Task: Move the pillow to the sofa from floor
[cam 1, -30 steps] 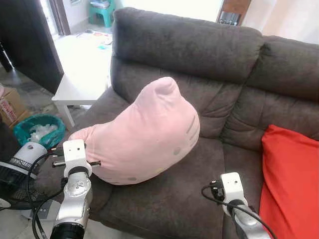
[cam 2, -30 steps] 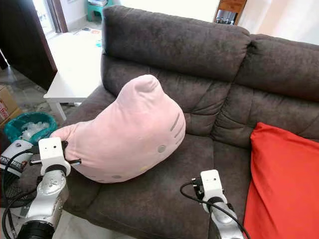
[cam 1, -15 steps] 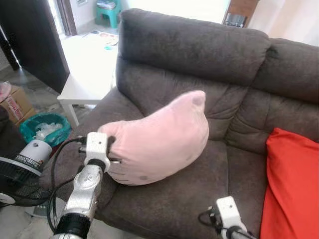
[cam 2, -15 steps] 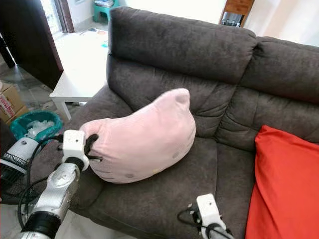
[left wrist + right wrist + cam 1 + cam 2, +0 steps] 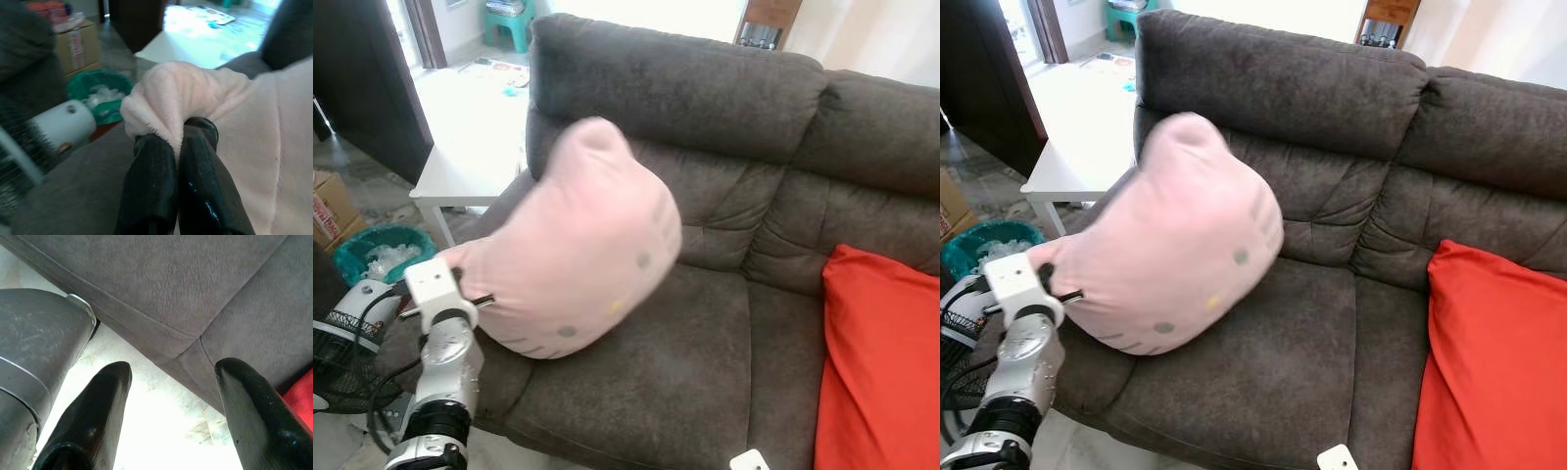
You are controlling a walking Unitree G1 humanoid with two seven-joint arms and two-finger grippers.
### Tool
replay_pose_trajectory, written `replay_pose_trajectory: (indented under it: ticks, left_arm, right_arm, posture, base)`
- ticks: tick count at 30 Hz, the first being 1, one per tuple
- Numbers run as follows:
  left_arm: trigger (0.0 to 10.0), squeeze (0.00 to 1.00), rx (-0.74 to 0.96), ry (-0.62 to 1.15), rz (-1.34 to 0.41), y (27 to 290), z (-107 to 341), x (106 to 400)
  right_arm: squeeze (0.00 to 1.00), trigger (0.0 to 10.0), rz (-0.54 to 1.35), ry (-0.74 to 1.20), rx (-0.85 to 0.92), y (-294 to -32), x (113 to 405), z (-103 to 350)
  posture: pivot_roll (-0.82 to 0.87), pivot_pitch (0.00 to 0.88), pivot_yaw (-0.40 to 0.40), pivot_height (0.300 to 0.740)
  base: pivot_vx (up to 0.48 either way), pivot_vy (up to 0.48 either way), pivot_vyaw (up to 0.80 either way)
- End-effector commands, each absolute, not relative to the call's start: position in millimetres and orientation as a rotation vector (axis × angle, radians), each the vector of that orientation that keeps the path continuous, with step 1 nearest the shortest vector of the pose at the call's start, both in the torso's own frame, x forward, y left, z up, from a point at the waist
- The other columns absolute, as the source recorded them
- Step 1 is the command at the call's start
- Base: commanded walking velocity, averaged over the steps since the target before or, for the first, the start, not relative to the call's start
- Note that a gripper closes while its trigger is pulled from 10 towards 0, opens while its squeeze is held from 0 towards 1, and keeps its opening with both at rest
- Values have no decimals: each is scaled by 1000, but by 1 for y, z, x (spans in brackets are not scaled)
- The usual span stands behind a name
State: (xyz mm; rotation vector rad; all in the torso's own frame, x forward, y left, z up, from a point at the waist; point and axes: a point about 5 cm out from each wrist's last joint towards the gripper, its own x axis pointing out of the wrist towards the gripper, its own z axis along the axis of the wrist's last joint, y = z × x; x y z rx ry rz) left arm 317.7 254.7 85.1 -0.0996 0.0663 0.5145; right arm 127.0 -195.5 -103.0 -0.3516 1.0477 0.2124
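A pink cat-face pillow (image 5: 578, 240) stands tilted over the left seat of the dark grey sofa (image 5: 705, 98), leaning towards the armrest. My left gripper (image 5: 180, 134) is shut on a bunched corner of the pillow (image 5: 166, 98) at its lower left edge; the arm's white wrist (image 5: 435, 284) shows beside the sofa's left end. My right gripper (image 5: 171, 377) is open and low down, with the sofa's front edge (image 5: 161, 298) and the pale floor between its fingers (image 5: 98, 406). Its wrist tip (image 5: 749, 460) peeks in at the bottom.
A red cushion (image 5: 881, 362) lies on the right seat. Left of the sofa are a white side table (image 5: 470, 147), a teal bin (image 5: 382, 255), a fan (image 5: 342, 333) and a cardboard box (image 5: 328, 211).
The pillow has swung up and now stands taller against the armrest, still pinched by my left gripper. My right arm has dropped lower, almost out of the head views.
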Motion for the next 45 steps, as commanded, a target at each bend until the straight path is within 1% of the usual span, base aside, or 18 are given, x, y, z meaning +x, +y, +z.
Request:
replay_pose_trajectory:
  ticks: [1,7,8,9,10,12,15,19,21,26,27,28,29,32,37,40,42,45]
  left_arm:
    - [10000,0,-67,-11,471,256,100,323]
    - [10000,0,0,30,73,199,91,333]
    - [10000,0,53,54,-31,185,86,332]
    - [10000,0,70,61,-63,180,84,331]
    - [10000,0,82,75,-150,170,79,328]
    - [10000,0,127,111,-258,161,71,322]
    - [10000,0,144,135,-307,162,65,316]
    - [10000,0,157,139,-320,167,63,312]
    - [10000,0,179,133,-270,177,63,309]
    - [10000,0,169,88,-234,186,68,305]
    - [10000,0,159,79,-272,184,70,302]
    - [10000,0,158,76,-361,179,71,296]
    - [10000,0,158,76,-361,179,71,296]
    - [10000,0,196,110,-473,173,67,286]
    - [10000,0,260,153,-538,175,61,277]
    - [10000,0,267,147,-478,181,63,279]
    - [10000,0,267,126,-385,190,66,284]
    - [10000,0,258,107,-181,211,71,293]
  right_arm:
    - [0,10000,218,1049,-360,-196,125,-103]
    - [0,10000,219,1035,-362,-195,126,-103]
    - [0,10000,214,1033,-359,-195,126,-103]
    - [0,10000,211,1033,-357,-195,126,-103]
    - [0,10000,210,1029,-348,-194,126,-103]
    - [0,10000,212,1032,-352,-194,124,-104]
    - [0,10000,214,1037,-348,-193,122,-104]
    - [0,10000,221,1043,-346,-192,120,-105]
    - [0,10000,222,1046,-339,-192,120,-105]
    - [0,10000,218,1044,-336,-193,120,-105]
    - [0,10000,217,1044,-335,-193,120,-105]
    - [0,10000,216,1044,-335,-193,120,-105]
    - [0,10000,216,1044,-335,-193,120,-105]
    - [0,10000,216,1042,-336,-194,120,-105]
    - [0,10000,227,1046,-349,-195,121,-104]
    - [0,10000,218,1038,-333,-195,121,-104]
    - [0,10000,228,1039,-343,-194,121,-104]
    - [0,10000,226,1040,-341,-195,121,-104]
  posture:
    - [107,62,-118,740]
    - [109,60,-120,740]
    - [109,58,-119,740]
    - [109,58,-119,740]
    - [108,58,-119,740]
    - [109,57,-115,740]
    - [110,57,-115,740]
    - [116,59,-115,740]
    - [118,60,-115,740]
    - [115,58,-118,740]
    - [115,58,-118,740]
    - [115,57,-120,740]
    - [115,57,-120,740]
    - [124,58,-124,740]
    - [127,57,-128,740]
    - [124,57,-130,740]
    - [121,58,-131,740]
    - [122,58,-133,740]
  base:
    - [0,0,0]
    - [0,0,0]
    - [0,0,0]
    - [0,0,0]
    - [0,0,0]
    - [0,0,0]
    - [0,0,0]
    - [0,0,0]
    - [0,0,0]
    - [0,0,0]
    - [0,0,0]
    - [0,0,0]
    - [0,0,0]
    - [0,0,0]
    - [0,0,0]
    - [0,0,0]
    - [0,0,0]
    - [0,0,0]
